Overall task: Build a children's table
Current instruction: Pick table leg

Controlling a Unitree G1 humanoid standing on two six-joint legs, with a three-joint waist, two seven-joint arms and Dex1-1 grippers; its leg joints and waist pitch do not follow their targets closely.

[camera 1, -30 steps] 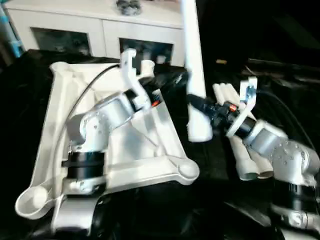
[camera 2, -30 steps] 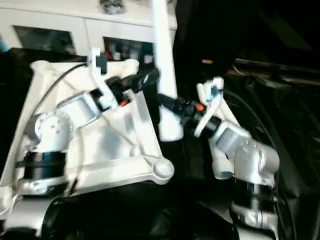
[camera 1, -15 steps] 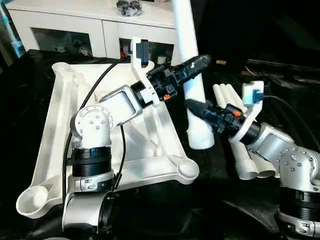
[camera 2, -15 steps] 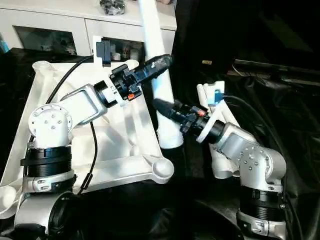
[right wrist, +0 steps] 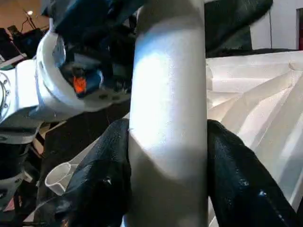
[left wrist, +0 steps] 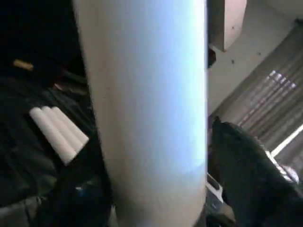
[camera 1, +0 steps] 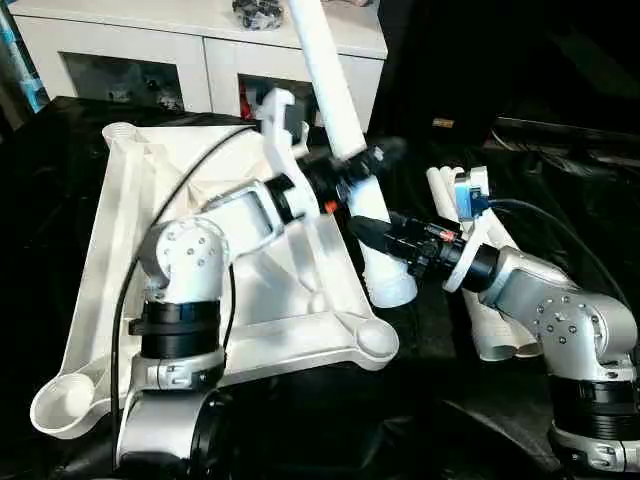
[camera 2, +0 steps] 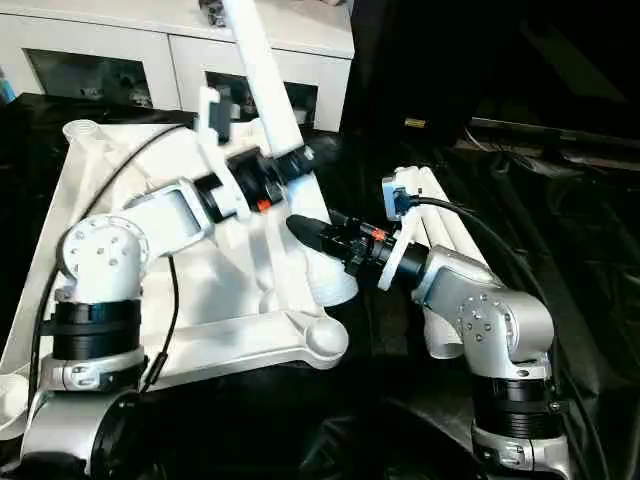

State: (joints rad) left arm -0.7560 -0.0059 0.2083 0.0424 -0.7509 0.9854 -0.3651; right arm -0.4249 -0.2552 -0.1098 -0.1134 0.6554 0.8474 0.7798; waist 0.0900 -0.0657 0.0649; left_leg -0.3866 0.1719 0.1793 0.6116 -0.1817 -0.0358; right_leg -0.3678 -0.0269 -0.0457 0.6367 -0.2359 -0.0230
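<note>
Left eye view, landmark: I place everything from the upturned white plastic tabletop with the ribbed underside (camera 1: 200, 260), lying flat on the dark cloth.
Held part: a long round tapering white plastic leg (camera 1: 345, 120) stands tilted just off the tabletop's right edge, its wide open end low beside the near right corner socket (camera 1: 375, 340).
Spare legs: three more white round legs (camera 1: 490, 300) lie side by side, right of the tabletop and apart from it.
Handling: I judge the leg light, hollow and stiff, but smooth and tapered, so it could slip or swing if pinched near one end; I'd hold it mid-length, with a second hold near the thick base.
Right gripper (right wrist: 168, 189): clamped on the leg's lower part, black fingers (right wrist: 236, 184) pressed to both sides.
Left gripper (camera 1: 355, 165): wrapped around the leg higher up; whether it bears down yet, I cannot tell.
Arm pose: the left forearm reaches across the tabletop toward its right edge; the right forearm comes in level over the spare legs.
</note>
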